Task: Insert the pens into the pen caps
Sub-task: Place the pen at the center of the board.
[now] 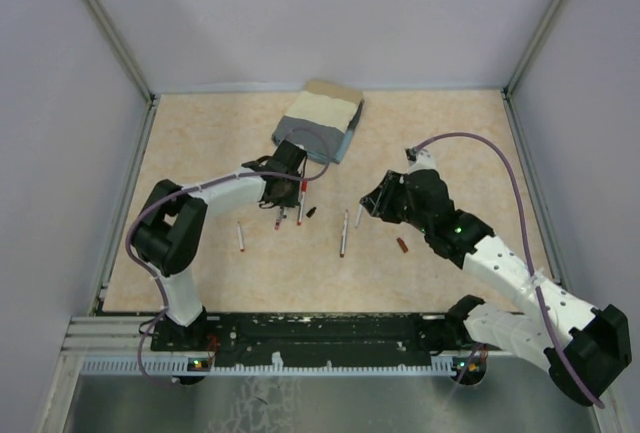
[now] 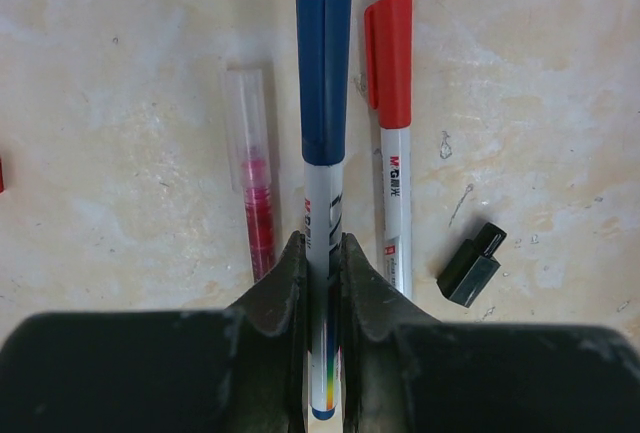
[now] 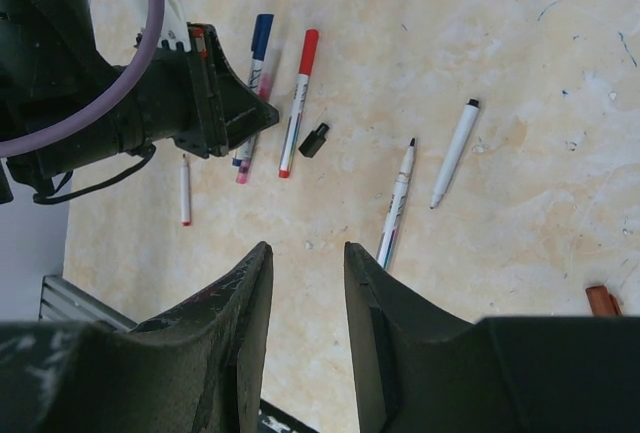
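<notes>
1. A grey-barrelled marker pen with a dark blue plastic cap (image 2: 323, 73) is held just above the table. Its barrel is pinched between the closed jaws of the left gripper (image 2: 322, 250), and its capped end points away from the wrist.
2. Just beside it lies a white pen with a red cap (image 2: 391, 103), parallel to it. On the other side is a pen with a clear cap and a pinkish-red core (image 2: 256, 183), its lower end hidden behind a gripper finger.
3. A small loose black plastic cap (image 2: 472, 265) lies tilted near the red-capped pen, not touching it.
4. Toward the middle of the table are a thin white pen with a bare black tip (image 3: 397, 203) and a white pen with a black end (image 3: 455, 148), near each other but apart.
5. A short white pen with a red end (image 3: 185, 190) lies alone, beside the left arm.
6. A dark brown-red cap (image 3: 602, 300) lies by itself, well apart from the pens.
7. The right gripper (image 3: 306, 250) hovers above the table, jaws apart, holding nothing.
8. A folded grey-beige cloth (image 1: 320, 118) sits at the far side of the pale mottled table (image 1: 200, 143), just behind the left gripper.
</notes>
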`<state>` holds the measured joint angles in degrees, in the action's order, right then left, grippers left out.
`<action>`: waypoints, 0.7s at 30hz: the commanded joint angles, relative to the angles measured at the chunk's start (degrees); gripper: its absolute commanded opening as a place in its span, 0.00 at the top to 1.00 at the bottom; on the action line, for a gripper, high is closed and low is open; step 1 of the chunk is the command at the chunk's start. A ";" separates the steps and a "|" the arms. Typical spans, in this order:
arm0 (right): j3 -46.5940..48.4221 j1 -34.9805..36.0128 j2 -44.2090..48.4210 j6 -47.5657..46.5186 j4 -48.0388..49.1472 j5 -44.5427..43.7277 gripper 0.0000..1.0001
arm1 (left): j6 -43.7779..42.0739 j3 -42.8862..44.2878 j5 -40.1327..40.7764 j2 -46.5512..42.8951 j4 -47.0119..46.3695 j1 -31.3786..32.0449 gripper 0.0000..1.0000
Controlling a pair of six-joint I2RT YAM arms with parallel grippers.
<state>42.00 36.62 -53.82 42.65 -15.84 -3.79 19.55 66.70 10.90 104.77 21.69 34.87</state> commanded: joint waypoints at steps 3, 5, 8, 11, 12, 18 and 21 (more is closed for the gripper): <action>0.54 0.05 -0.58 0.28 2.64 0.97 0.65 | 0.46 1.94 0.11 1.85 0.57 -0.25 0.94; 0.54 0.00 -0.71 0.33 2.77 1.11 0.65 | 0.41 2.01 1.07 2.07 0.91 -0.30 0.92; 0.63 0.01 -0.77 0.41 2.78 1.28 0.65 | 1.06 2.24 1.89 2.59 1.85 -0.57 0.89; 0.67 0.07 -0.91 0.42 2.83 1.33 0.66 | 1.33 2.32 2.53 3.11 2.63 -0.86 0.88; 0.66 0.00 -0.93 0.41 2.86 1.38 0.65 | 1.39 2.21 2.69 3.22 2.73 -0.98 0.87; 0.63 -0.03 -1.16 0.63 3.04 1.64 0.66 | 1.66 1.40 3.12 3.05 3.05 -1.21 0.78; 0.63 -0.01 -1.43 0.77 3.27 1.92 0.66 | 1.48 1.33 2.42 3.12 2.75 -1.14 0.74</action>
<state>42.00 36.62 -54.72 42.92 -15.49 -2.61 20.82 68.01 13.04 106.65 22.87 34.09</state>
